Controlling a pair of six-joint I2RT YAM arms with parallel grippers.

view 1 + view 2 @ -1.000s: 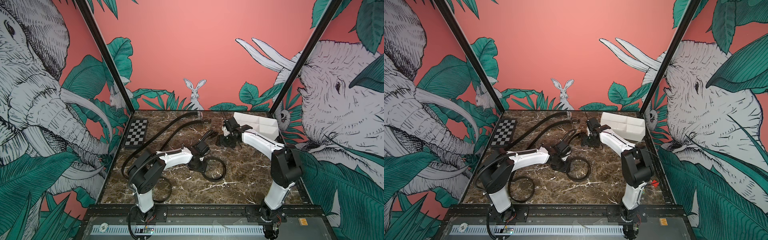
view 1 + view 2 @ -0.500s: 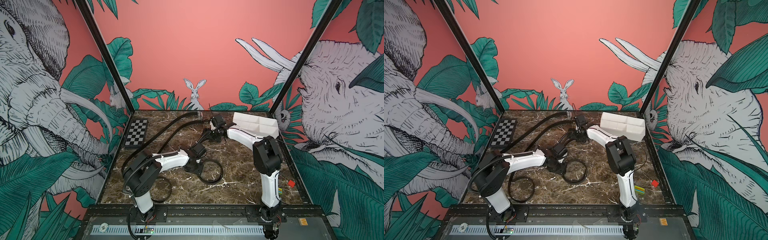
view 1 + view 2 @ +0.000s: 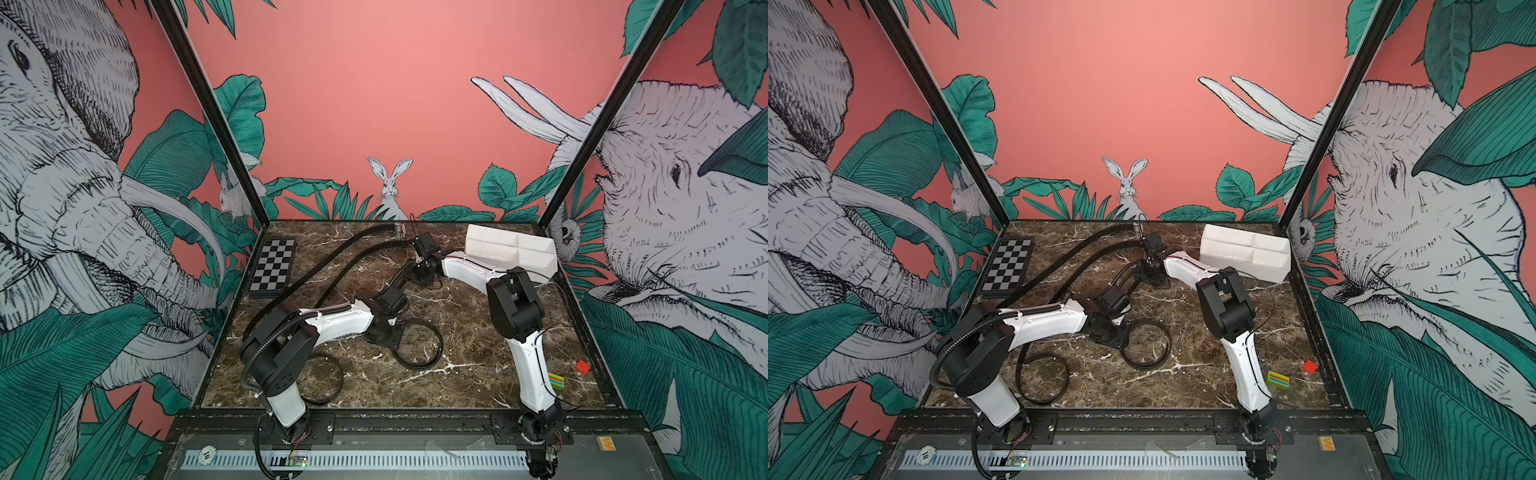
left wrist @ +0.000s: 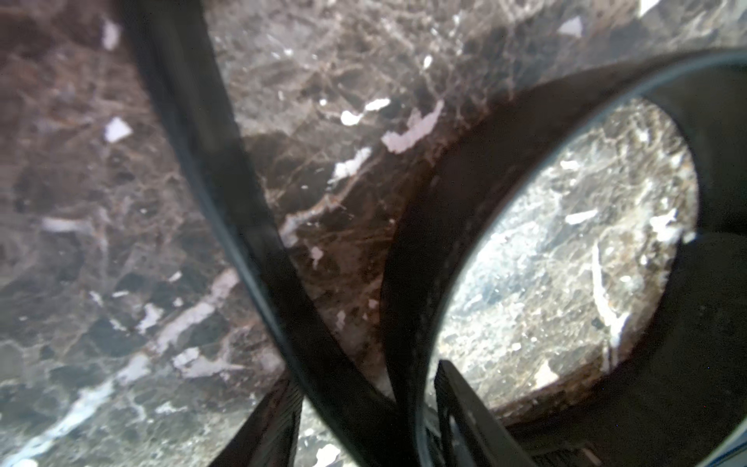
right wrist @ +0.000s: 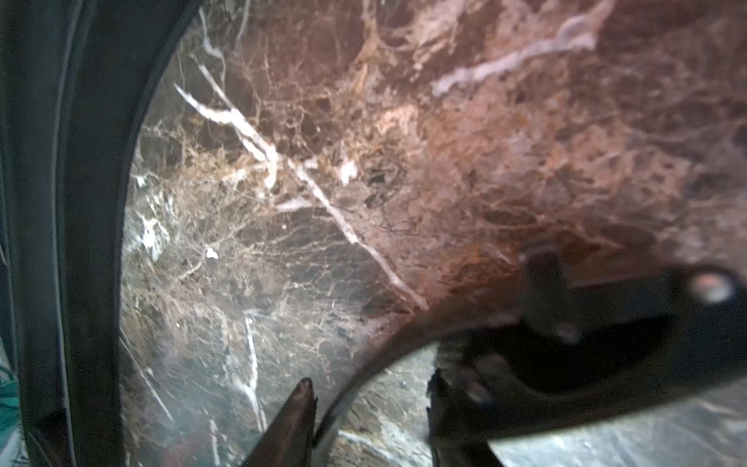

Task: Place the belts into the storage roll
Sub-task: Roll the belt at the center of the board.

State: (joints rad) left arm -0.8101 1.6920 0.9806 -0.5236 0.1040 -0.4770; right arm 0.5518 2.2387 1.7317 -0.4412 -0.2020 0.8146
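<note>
**Top views.** The right end effector point(image 3: 424, 274) is found low over the free end of the middle belt at the far centre of the bench point(image 3: 465, 374). A second earlier it stood further right, close to the storage roll point(image 3: 509, 249), so a swing left to this belt is recorded. The storage roll, at the far right, is seen empty in both top views. The left end effector point(image 3: 1113, 336) is set at the left edge of the middle belt point(image 3: 1169, 345), whose loop has drifted slightly left and nearer with it. The near belt point(image 3: 340, 378) lies untouched beside the left arm's base.

**Left wrist view.** Two runs of the middle belt point(image 4: 226, 161) are seen crossing between the fingers point(image 4: 461, 408). The left end effector is judged open around them.

**Right wrist view.** The middle belt's end is blurred. A thin run of it passes between the right end effector's jaws, which stand apart and are not yet pinched on it.

**Assessment.** No belt is stored. Both end effectors are judged to be at the same belt, while transport of the middle belt to the storage roll is outstanding.
</note>
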